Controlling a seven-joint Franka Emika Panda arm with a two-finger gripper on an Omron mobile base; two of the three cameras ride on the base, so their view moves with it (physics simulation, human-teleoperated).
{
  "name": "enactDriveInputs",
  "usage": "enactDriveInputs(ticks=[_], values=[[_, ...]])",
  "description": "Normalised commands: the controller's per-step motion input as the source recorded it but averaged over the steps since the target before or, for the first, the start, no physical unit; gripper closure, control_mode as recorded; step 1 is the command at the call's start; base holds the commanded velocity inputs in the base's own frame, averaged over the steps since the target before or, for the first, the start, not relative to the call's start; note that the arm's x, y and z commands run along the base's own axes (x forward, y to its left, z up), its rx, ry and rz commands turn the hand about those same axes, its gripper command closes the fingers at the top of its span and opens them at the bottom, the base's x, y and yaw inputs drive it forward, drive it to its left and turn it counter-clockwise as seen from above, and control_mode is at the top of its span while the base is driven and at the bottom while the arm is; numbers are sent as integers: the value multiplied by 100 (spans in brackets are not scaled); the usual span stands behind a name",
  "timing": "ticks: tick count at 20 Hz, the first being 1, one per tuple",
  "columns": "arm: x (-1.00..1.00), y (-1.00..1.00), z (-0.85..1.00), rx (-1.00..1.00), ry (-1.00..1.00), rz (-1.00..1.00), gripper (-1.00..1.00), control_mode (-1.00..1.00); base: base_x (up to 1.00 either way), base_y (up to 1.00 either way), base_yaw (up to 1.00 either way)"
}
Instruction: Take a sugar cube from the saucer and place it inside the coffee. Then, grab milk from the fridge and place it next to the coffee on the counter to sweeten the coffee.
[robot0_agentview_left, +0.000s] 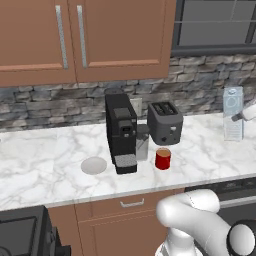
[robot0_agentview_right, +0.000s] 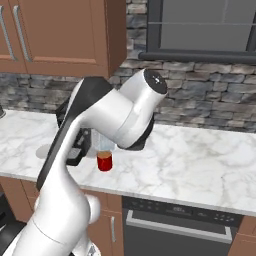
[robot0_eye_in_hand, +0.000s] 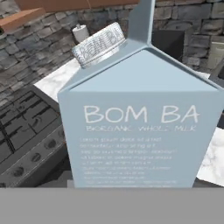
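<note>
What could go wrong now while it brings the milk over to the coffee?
1. The milk carton appears held in the air at the counter's far right, well away from the red coffee cup; it could slip on the way over.
2. The toaster and the coffee machine crowd the cup, so a sideways approach may clip them.
3. The cup sits near the counter's front edge; a nudge could spill it.

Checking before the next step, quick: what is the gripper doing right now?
Gripper: closed on the milk, carton upright at the counter.
</note>
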Motion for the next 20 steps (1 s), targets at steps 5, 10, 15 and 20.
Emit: enactDriveInputs(ticks=[5, 10, 15, 20], values=[[0, -7, -34, 4, -1, 38, 100, -100, 0, 0, 0], [1, -7, -45, 10, -9, 31, 100, -100, 0, 0, 0], [10, -2, -58, 11, -12, 7, 100, -100, 0, 0, 0], [51, -3, -49, 6, -12, 0, 100, -100, 0, 0, 0]])
